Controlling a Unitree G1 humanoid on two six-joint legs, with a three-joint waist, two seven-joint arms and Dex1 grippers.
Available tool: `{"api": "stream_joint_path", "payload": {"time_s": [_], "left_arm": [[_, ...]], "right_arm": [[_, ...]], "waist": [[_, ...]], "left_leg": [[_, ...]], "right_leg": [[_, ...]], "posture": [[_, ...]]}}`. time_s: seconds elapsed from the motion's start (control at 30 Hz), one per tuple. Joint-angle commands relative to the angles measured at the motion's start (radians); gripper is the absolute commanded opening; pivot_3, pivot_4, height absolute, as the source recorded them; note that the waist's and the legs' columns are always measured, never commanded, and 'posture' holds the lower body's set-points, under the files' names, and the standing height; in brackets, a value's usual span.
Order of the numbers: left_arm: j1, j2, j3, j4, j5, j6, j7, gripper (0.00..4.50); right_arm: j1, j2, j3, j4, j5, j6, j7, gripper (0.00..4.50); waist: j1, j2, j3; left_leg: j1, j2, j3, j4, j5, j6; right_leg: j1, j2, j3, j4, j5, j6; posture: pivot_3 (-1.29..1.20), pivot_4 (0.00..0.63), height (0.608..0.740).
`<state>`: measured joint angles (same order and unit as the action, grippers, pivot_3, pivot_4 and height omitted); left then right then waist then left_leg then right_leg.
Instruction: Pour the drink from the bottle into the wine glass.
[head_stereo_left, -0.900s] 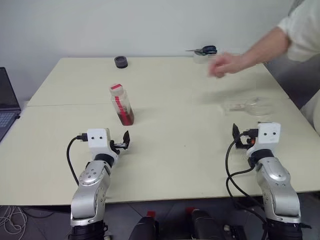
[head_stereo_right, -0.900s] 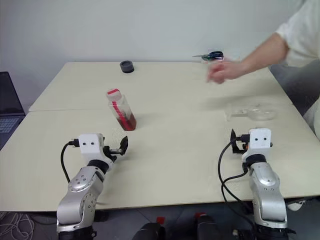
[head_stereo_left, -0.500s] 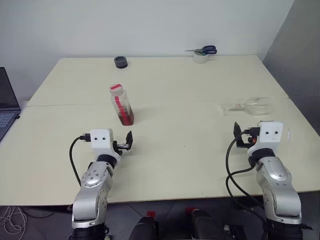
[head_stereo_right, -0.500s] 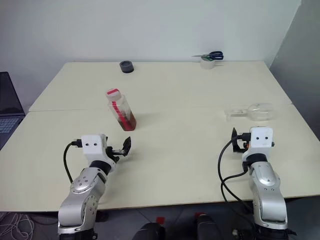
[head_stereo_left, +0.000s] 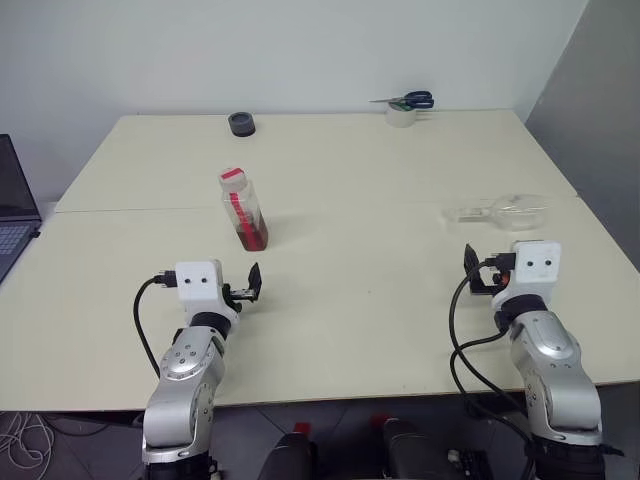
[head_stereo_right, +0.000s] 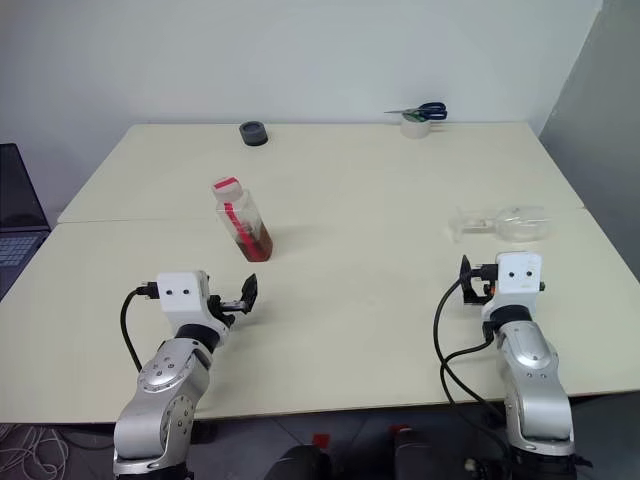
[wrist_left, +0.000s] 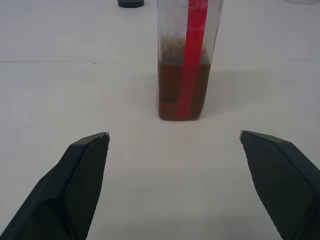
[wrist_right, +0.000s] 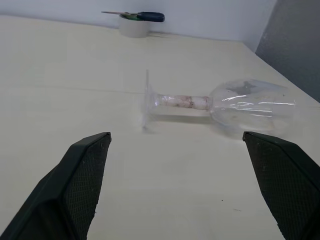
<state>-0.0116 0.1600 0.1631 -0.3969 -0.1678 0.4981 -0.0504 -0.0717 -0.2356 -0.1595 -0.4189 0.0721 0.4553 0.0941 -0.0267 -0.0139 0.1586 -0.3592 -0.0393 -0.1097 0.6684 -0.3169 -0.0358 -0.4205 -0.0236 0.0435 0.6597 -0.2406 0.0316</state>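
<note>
The bottle (head_stereo_left: 243, 208) stands upright on the table, clear with a red-taped whitish cap and a red label strip. The reddish-brown drink (wrist_left: 180, 90) fills its lower part. My left gripper (head_stereo_left: 249, 287) hangs open a short way in front of it, nothing between its fingers (wrist_left: 85, 165). The wine glass (head_stereo_left: 500, 211) lies on its side at the right, foot toward the table's middle. My right gripper (head_stereo_left: 475, 272) is open just short of the wine glass (wrist_right: 225, 103), apart from it.
A black tape roll (head_stereo_left: 241, 123) sits at the table's far edge. A white tape roll (head_stereo_left: 402, 116) with blue-handled scissors (head_stereo_left: 410, 100) on top stands at the far right. A laptop (head_stereo_left: 15, 205) is off the table's left edge.
A person's arm that reached over the far right of the table has withdrawn out of view. The bottle, the glass and both grippers stay where they were.
</note>
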Motion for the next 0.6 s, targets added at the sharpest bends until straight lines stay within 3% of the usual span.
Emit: {"api": "stream_joint_path", "payload": {"time_s": [0.03, 0.17, 0.33, 0.6], "left_arm": [[-0.042, 0.008, 0.005, -0.042, 0.009, 0.002, 0.014, 4.46], [-0.083, 0.015, 0.003, -0.012, 0.007, 0.0, 0.01, 4.46], [-0.124, 0.02, -0.009, 0.03, 0.009, -0.013, -0.002, 4.46], [-0.171, 0.004, -0.032, 0.083, 0.029, -0.036, 0.003, 4.46]], "right_arm": [[-0.067, -0.032, 0.014, -0.03, 0.072, 0.007, 0.096, 4.5], [-0.206, -0.147, 0.037, -0.082, 0.354, 0.125, 0.414, 4.5], [-0.34, -0.316, 0.057, -0.078, 0.545, 0.23, 0.655, 4.5], [-0.444, -0.339, 0.075, -0.041, 0.645, 0.283, 0.694, 4.5]], "waist": [[0.0, 0.0, 0.0], [-0.002, 0.0, 0.001], [0.0, 0.0, 0.0], [0.004, -0.001, 0.0]], "left_leg": [[0.0, 0.0, 0.0, 0.0, 0.0, 0.0], [0.0, 0.0, 0.0, 0.0, 0.0, 0.0], [-0.001, 0.0, -0.002, 0.0, -0.001, 0.002], [-0.002, -0.001, -0.002, 0.002, -0.001, 0.002]], "right_leg": [[0.0, 0.0, 0.0, 0.0, 0.0, 0.0], [0.0, 0.001, 0.0, 0.0, 0.0, 0.0], [0.001, 0.002, -0.003, -0.002, 0.0, 0.0], [0.0, -0.001, -0.002, -0.002, 0.0, 0.0]], "posture": [[0.0, 0.15, 0.74], [0.0, 0.15, 0.74], [0.0, 0.15, 0.74], [0.0, 0.15, 0.74]]}}
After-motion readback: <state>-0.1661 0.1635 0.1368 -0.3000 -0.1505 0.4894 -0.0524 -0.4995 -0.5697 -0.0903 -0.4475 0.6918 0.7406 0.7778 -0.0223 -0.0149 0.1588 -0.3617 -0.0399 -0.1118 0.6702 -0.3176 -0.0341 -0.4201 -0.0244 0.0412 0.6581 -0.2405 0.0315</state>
